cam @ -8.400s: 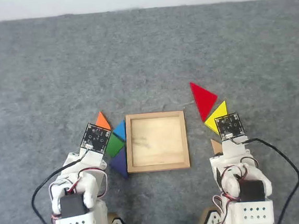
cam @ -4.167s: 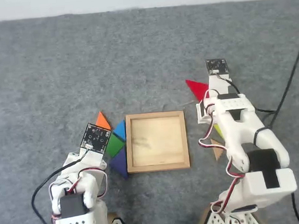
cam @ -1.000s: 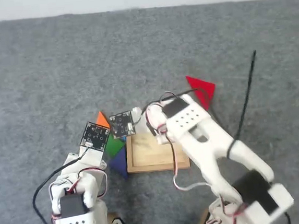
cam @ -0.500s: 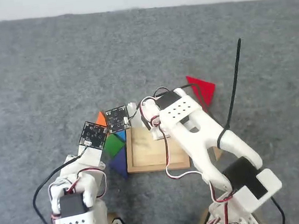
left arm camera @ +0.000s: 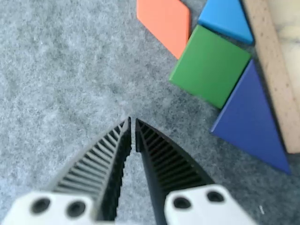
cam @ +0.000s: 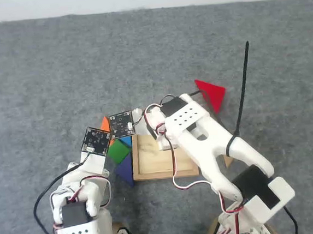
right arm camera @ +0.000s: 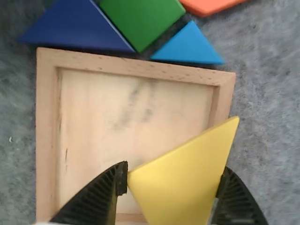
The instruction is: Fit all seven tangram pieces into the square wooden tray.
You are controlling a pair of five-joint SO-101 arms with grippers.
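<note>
From above, my right arm [cam: 202,140] slants across the square wooden tray [cam: 150,175], its wrist over the tray's far left corner. My left arm [cam: 81,195] sits folded near the tray's left side. An orange parallelogram [cam: 104,123], a green square [cam: 117,150], a light blue triangle [cam: 127,141] and a dark blue triangle [cam: 126,169] cluster against the tray's left edge. A red triangle [cam: 212,93] lies apart on the grey carpet [cam: 43,77], beyond the tray's far right corner.

In the left wrist view, my left gripper [left arm camera: 131,123] holds nothing. Its fingers are pressed almost together, tips over bare carpet, just beside the green square.

In the right wrist view, my right gripper [right arm camera: 168,187] pinches a yellow triangle [right arm camera: 187,168] by two opposite edges. The piece hangs over the tray's bare floor, one tip crossing the rim. I cannot tell whether it touches the wood.
</note>
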